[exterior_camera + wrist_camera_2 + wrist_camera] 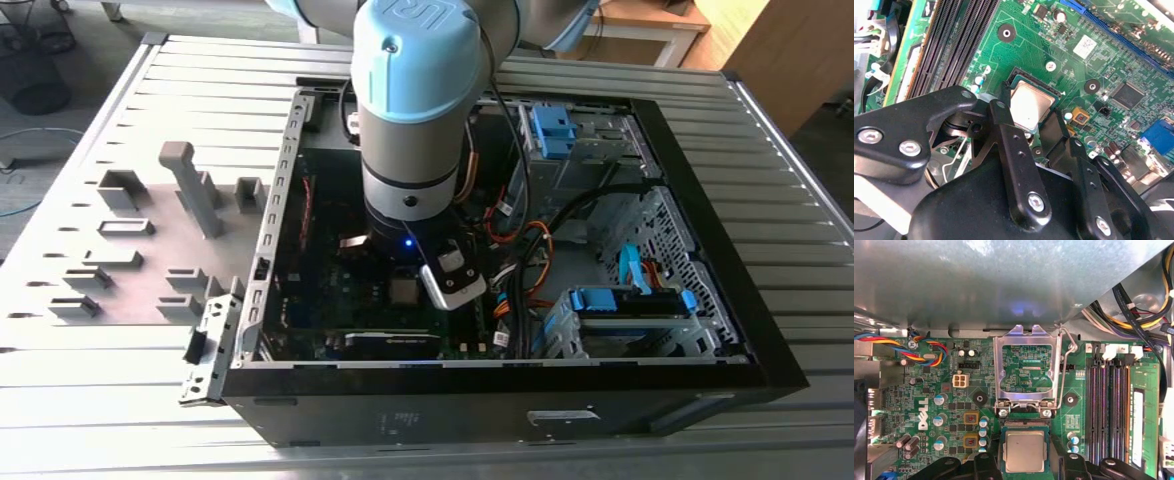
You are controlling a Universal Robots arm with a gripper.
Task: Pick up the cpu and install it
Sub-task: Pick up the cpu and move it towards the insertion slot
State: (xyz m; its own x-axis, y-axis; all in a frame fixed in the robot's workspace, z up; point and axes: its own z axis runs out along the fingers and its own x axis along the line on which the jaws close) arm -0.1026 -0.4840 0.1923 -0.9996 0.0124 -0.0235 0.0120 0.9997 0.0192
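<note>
1. The arm (414, 120) is lowered into the open computer case (507, 385). The case is laid on its side on the slatted tabletop (801, 330), so the motherboard (914, 390) faces up and can be worked from above.
2. The cpu (1025, 451) is seen lying flat in the socket (1024, 425), silver top upward, between the memory slots (1104, 410) and a row of capacitors (983, 432). It is judged to be seated rather than lifted.
3. The gripper (1028, 460) is held directly over the chip, with its fingers (1004, 130) spread narrowly to either side. The fingers are seen against the chip's edges, so a clamp on it is judged to be made.
4. The socket bracket (999, 370) is tipped up on its hinge and its lever (1068, 365) is raised, presumably to leave the socket free. The bracket is not yet closed.
5. In the exterior view, grey holder frames (120, 190) are set on the tabletop at nine o'clock from the case, well apart from the gripper. They are presumably parking places for parts.
</note>
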